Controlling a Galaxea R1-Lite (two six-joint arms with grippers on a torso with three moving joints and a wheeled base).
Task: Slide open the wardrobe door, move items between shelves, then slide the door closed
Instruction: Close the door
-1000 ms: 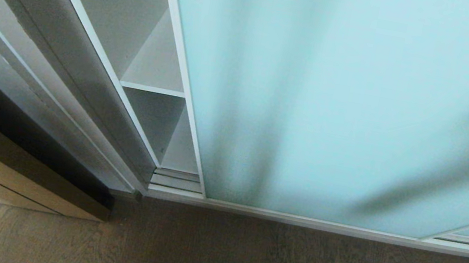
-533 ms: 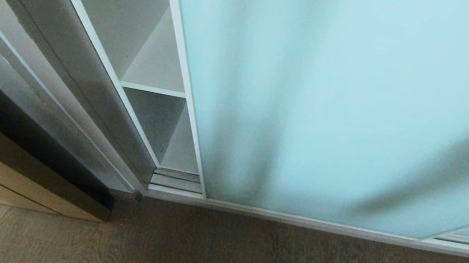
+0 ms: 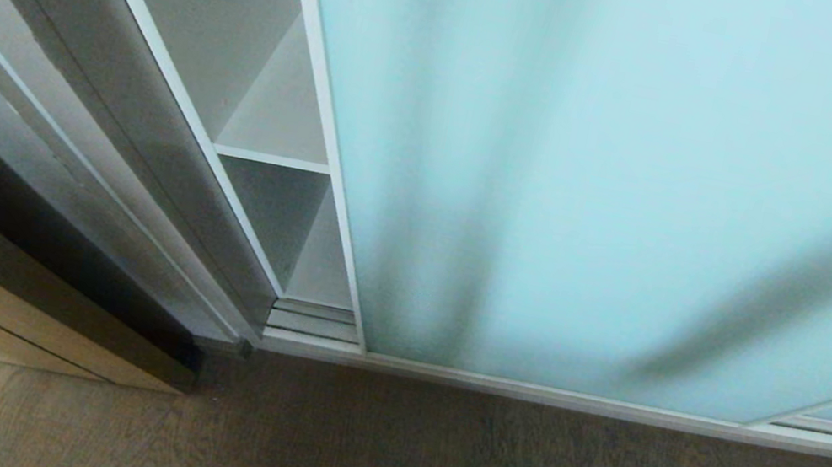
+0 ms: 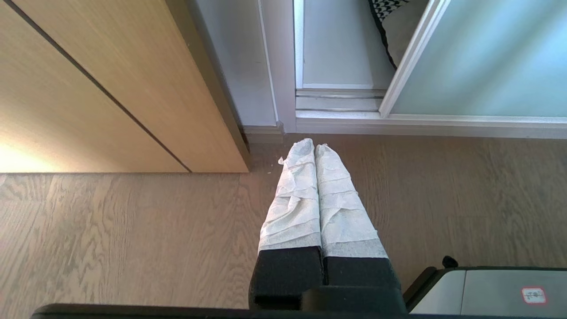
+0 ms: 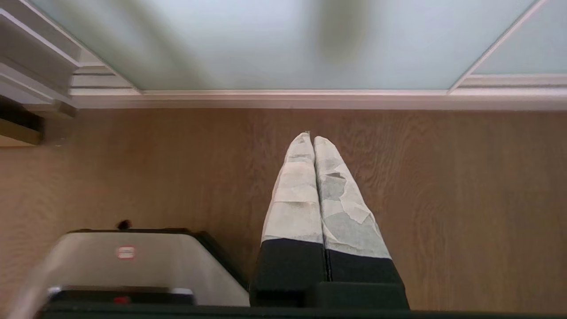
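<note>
Door nearly shut, a narrow gap left, both pincers empty and pressed closed.

Head view: the sliding wardrobe door [image 3: 606,173] fills the picture from twelve to three o'clock, with a slim opening at about ten o'clock showing the shelves [image 3: 271,157]; no item lies on the part of them seen here, and neither arm shows. I judge the task to be either barely begun or close to its end; these pictures cannot settle which.
Left wrist view: the left pincer [image 4: 315,146] hangs over the floor [image 4: 110,230], its wrapped fingers pressed together, nothing held. At one o'clock the cushion [image 4: 383,11] peeps through the gap, beside the door's frame. A small red-outlined label [image 4: 533,294] sits on the robot's base at five o'clock, too small to read.
Right wrist view: the right pincer [image 5: 310,137] is likewise pinched shut and empty, facing the door's foot at twelve o'clock. Another red sticker [image 5: 126,252] at eight o'clock is unreadable.
</note>
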